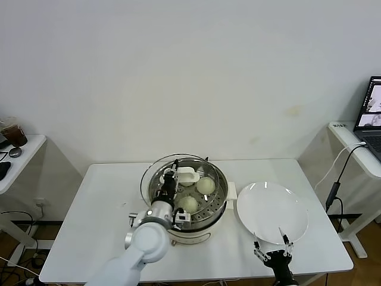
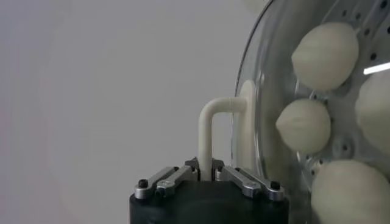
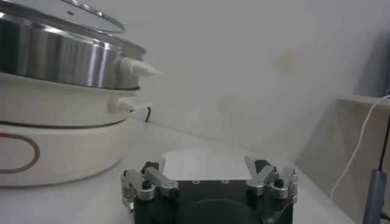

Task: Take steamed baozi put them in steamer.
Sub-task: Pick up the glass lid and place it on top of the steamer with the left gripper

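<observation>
Over the steamer [image 1: 205, 205], our left gripper [image 2: 207, 176] clenches the glass lid's handle [image 2: 210, 122]; we should lower it level onto the rim, while the right gripper [image 1: 272, 249] waits released beside the plate [image 1: 292, 208].

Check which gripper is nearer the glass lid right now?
Left. The left gripper has its jaws shut on the glass lid's white handle, over the steamer. The right gripper sits open by the near edge of the white plate, well clear of the lid.
</observation>
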Robot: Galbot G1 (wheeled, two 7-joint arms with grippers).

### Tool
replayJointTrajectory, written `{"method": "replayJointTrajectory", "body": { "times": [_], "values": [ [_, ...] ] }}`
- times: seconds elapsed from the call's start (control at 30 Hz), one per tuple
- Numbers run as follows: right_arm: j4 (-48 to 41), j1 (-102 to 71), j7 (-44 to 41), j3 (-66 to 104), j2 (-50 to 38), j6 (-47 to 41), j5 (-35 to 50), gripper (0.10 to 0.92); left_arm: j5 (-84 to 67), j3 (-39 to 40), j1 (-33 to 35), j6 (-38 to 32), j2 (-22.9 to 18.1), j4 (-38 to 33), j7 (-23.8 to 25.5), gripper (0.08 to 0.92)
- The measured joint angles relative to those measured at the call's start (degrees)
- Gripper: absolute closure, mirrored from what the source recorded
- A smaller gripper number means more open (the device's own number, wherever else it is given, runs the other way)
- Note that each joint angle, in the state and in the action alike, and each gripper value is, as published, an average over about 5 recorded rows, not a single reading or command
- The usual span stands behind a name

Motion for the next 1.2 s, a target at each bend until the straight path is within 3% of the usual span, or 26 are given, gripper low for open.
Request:
{"method": "replayJointTrajectory", "body": {
  "times": [0.97,1.2],
  "values": [
    [-0.64,-0.04,0.02,-0.22,0.01,0.27,-0.13,0.203,2.30,2.13,0.94,0.23,-4.29,3.43,-0.94,0.820],
    [-0.65,0.13,-0.02,-0.23,0.01,0.22,-0.13,0.203,0.78,1.12,2.41,-0.04,-4.18,2.14,-1.97,0.662]
  ]
}}
